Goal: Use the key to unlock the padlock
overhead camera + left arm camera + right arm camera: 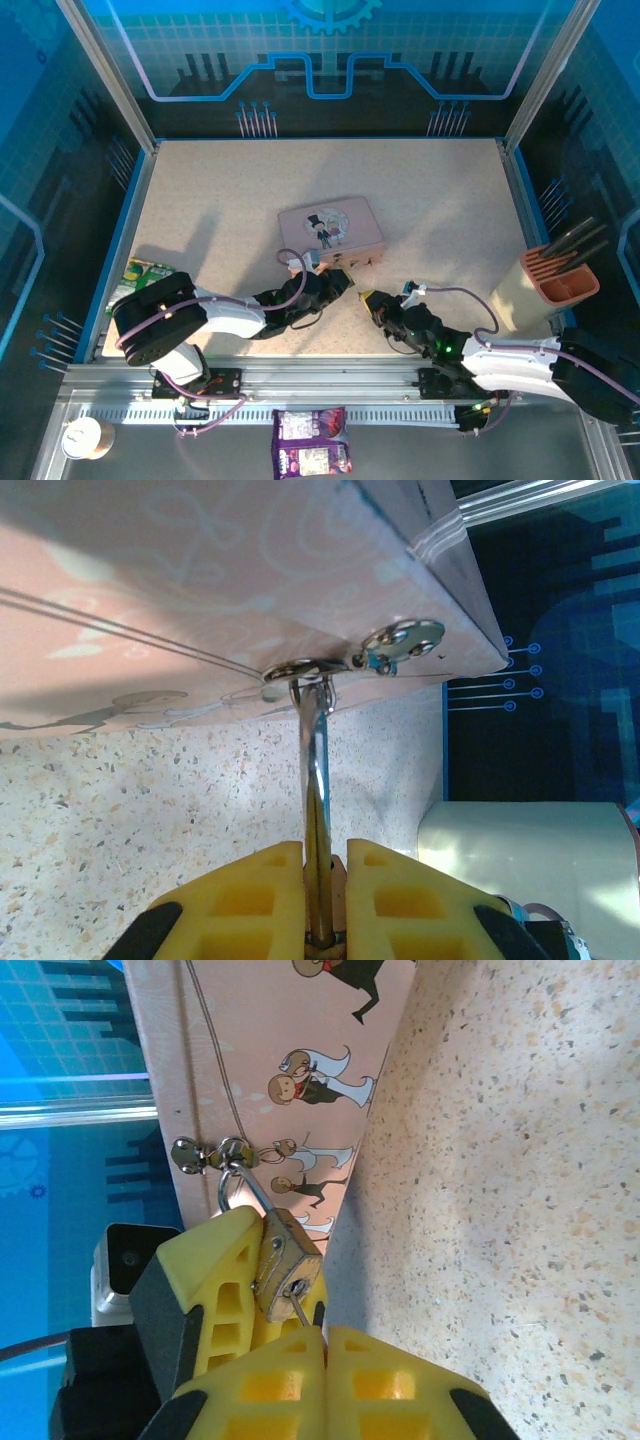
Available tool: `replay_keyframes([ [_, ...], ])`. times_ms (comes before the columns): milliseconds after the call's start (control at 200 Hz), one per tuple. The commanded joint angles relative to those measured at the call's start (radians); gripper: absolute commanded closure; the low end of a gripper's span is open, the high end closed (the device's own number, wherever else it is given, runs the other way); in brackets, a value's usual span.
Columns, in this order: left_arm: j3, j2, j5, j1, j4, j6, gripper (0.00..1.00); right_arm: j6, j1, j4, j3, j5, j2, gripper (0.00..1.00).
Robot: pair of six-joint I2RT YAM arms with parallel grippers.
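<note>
The small brass padlock (pixel 285 1265) hangs by its silvery shackle (pixel 317 760) from the hasp (pixel 300 670) on the front of the pink tin (pixel 330 232). My left gripper (pixel 325 880) is shut on the padlock body, and its yellow fingers (pixel 205 1270) clamp the body from the side. My right gripper (pixel 325 1345) is shut on the thin dark key (pixel 300 1312). The key's tip sits in the keyhole on the padlock's bottom face. From above, both grippers (pixel 335 285) (pixel 368 300) meet just in front of the tin.
A beige holder with an orange insert (pixel 555 285) stands at the right edge and shows as a cream wall (pixel 520 860) beside the left gripper. A green packet (pixel 140 275) lies far left. A purple snack bag (pixel 312 440) and a paper cup (pixel 85 437) sit off the table in front.
</note>
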Motion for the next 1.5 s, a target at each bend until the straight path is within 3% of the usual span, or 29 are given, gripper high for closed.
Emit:
replay_keyframes([
  [0, 0.050, -0.011, 0.005, -0.013, 0.135, -0.013, 1.00, 0.008, 0.018, 0.044, 0.014, 0.026, 0.019, 1.00],
  [795, 0.065, 0.012, 0.001, -0.050, 0.163, -0.029, 1.00, 0.025, 0.020, 0.101, 0.028, 0.039, 0.059, 1.00],
  [1156, 0.082, 0.023, 0.010, -0.057, 0.175, -0.029, 1.00, 0.031, 0.023, 0.291, 0.021, 0.033, 0.198, 1.00],
  [1496, 0.066, 0.011, 0.024, -0.068, 0.173, -0.027, 1.00, 0.052, -0.048, 0.235, 0.000, -0.015, 0.123, 1.00],
])
